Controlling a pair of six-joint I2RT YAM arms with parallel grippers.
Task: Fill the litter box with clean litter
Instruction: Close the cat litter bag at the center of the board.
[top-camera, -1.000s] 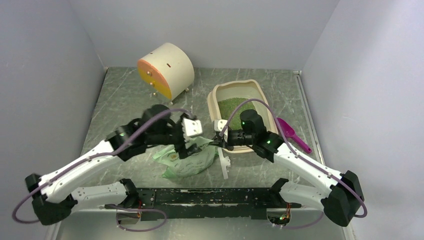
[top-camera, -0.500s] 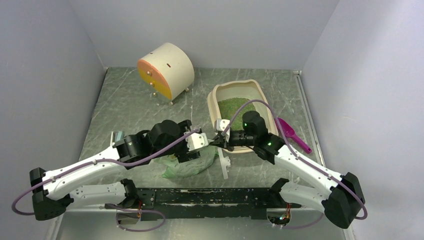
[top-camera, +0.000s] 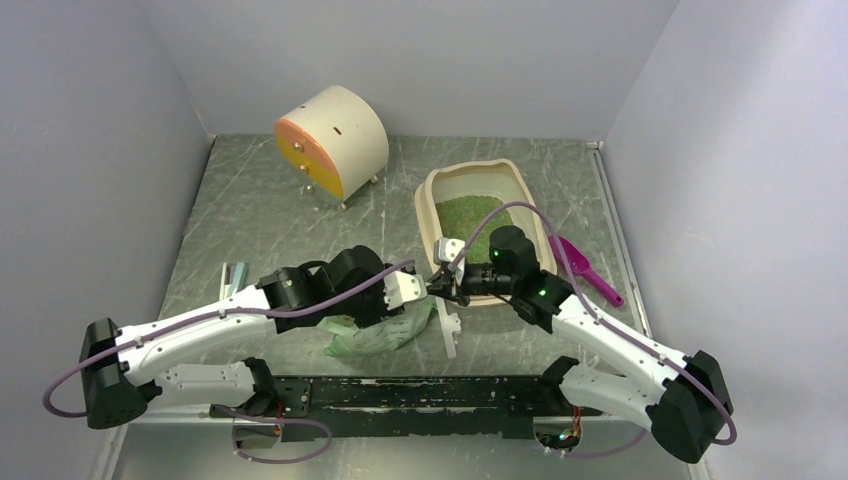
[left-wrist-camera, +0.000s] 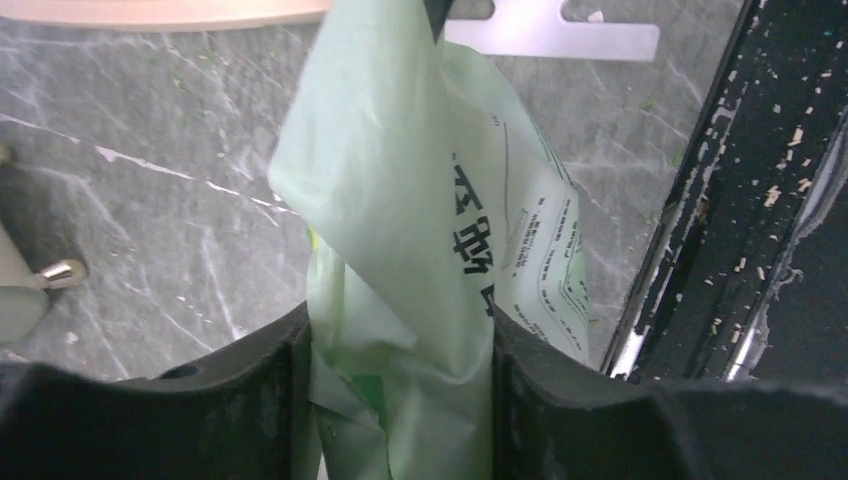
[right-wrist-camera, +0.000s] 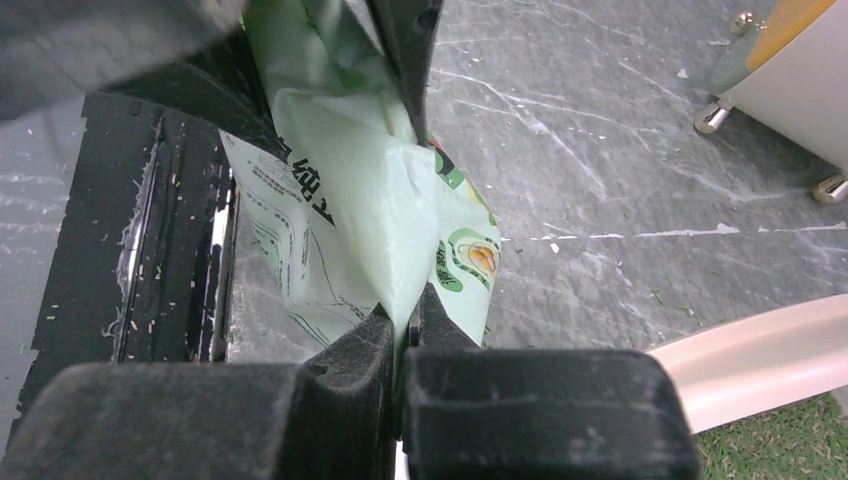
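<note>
The beige litter box (top-camera: 428, 205) stands right of centre, with a bed of green clean litter (top-camera: 470, 213) inside. Its rim (right-wrist-camera: 760, 360) and some litter (right-wrist-camera: 800, 440) show in the right wrist view. The light-green litter bag (top-camera: 385, 335) sags on the table just in front of the box's near left corner. My left gripper (top-camera: 405, 291) is closing on the bunched bag (left-wrist-camera: 420, 200), which fills the gap between its fingers (left-wrist-camera: 250, 390). My right gripper (top-camera: 440, 285) meets it from the right and is shut on a thin fold of the bag (right-wrist-camera: 350, 200).
A cream half-cylinder cabinet with an orange face (top-camera: 333, 140) stands at the back left. A magenta scoop (top-camera: 585, 268) lies right of the box. A white slotted strip (top-camera: 447, 328) lies by the bag. The black base rail (top-camera: 420, 392) runs along the near edge.
My left arm has swung down, bringing the bag lower and close to the right gripper. The right gripper has barely moved, staying on the bag.
</note>
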